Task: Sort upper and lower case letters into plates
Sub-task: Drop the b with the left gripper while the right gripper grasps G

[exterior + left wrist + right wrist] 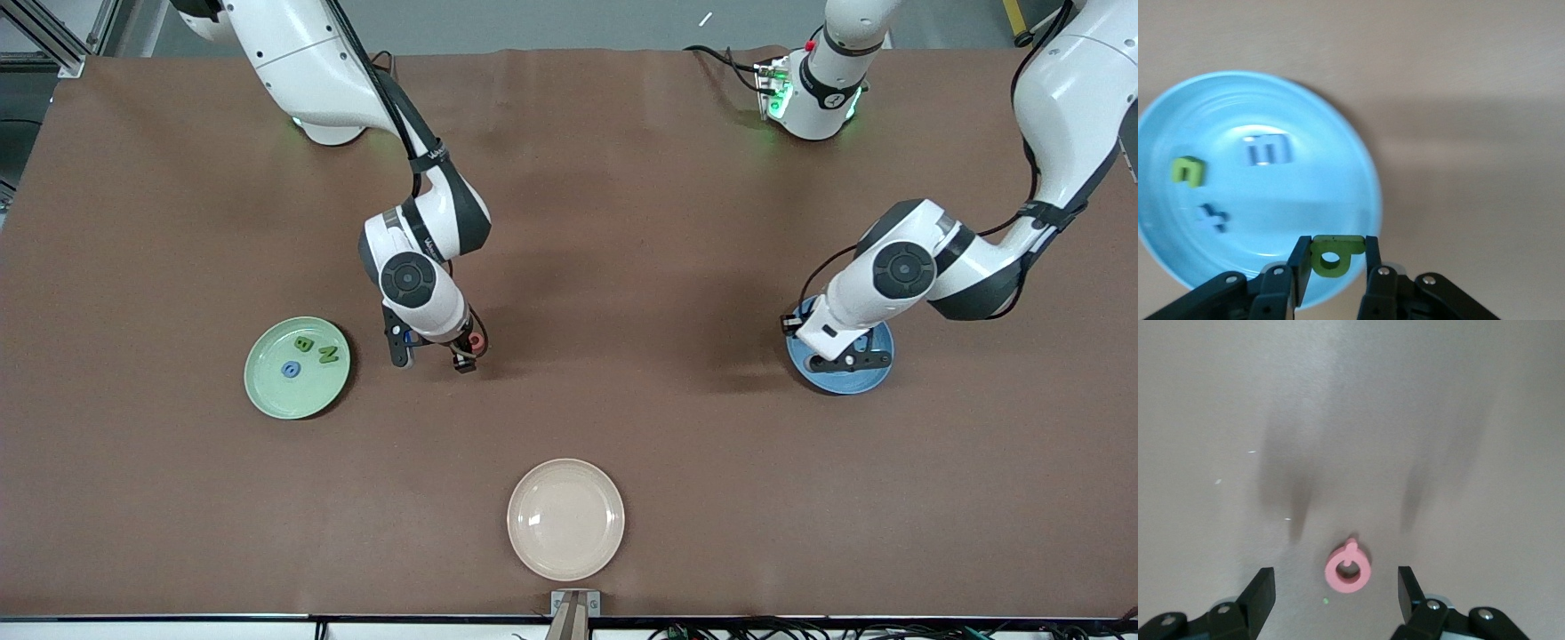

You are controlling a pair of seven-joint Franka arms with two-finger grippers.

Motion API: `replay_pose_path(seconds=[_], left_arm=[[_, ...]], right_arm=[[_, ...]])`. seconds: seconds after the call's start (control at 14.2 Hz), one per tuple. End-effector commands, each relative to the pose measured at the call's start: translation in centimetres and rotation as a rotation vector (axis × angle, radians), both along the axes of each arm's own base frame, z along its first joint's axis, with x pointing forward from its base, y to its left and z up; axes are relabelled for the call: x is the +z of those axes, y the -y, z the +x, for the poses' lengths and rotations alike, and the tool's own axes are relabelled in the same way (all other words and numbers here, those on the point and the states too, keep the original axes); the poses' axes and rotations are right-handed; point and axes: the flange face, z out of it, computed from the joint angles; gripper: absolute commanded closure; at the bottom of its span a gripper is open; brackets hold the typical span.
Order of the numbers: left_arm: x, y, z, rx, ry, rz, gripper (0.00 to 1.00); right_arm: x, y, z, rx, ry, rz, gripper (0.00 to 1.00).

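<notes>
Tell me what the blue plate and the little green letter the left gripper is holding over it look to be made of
Blue plate: probably glossy plastic or melamine, going by the soft light reflections and smooth rim; glazed ceramic is possible. Green letter, clamped in the left gripper: thick, matte, with flat cut edges, so likely foam or painted wood. The right gripper is open over a pink letter.
</notes>
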Motion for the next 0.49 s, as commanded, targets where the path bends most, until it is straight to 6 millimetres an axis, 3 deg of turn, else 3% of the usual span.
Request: replay_pose_path(seconds=[0.0, 0.42], left_arm=[[-0.6, -2.1, -1.5, -0.066, 0.017, 0.036, 0.85], [-3.5, -5.1, -2.7, -0.107, 0.023, 0.018, 0.85]], right_arm=[[-1.2, -0.2, -2.6, 0.003, 0.018, -0.023, 0.17], [-1.2, -0.2, -2.1, -0.016, 0.055, -0.008, 0.24]])
